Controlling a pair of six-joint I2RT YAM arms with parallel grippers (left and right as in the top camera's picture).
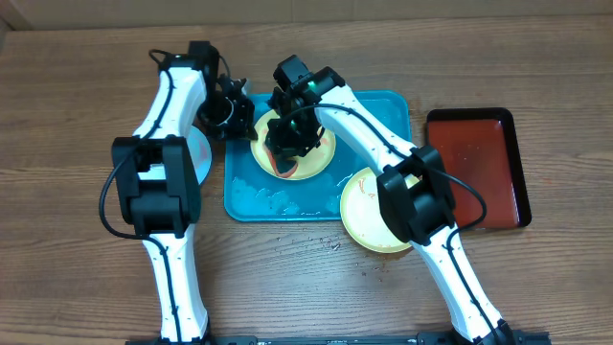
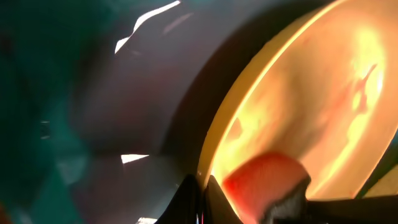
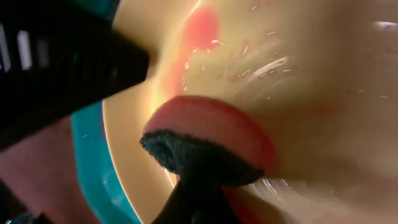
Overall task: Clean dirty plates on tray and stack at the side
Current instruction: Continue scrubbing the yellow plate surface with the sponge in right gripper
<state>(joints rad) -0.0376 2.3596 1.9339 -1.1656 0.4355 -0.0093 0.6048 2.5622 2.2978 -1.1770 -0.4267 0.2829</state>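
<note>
A pale yellow plate [image 1: 316, 161] with red sauce smears lies on the turquoise tray [image 1: 278, 201]. My left gripper [image 1: 245, 119] is shut on its left rim; the rim [image 2: 217, 143] runs between the fingers [image 2: 202, 193] in the left wrist view. My right gripper [image 1: 287, 144] is shut on a red sponge with a dark scrub side [image 3: 211, 137] and presses it on the plate's wet inside [image 3: 311, 74]. The sponge also shows in the left wrist view [image 2: 264, 180]. A second yellow plate [image 1: 362, 206] lies over the tray's front right corner. A light blue plate [image 1: 201, 151] lies left of the tray, partly under my left arm.
A narrower dark red tray [image 1: 476, 168] lies on the wooden table to the right. Water drops sit on the turquoise tray's front part and on the table before it [image 1: 321, 244]. The tray's rim shows in the right wrist view [image 3: 93, 162].
</note>
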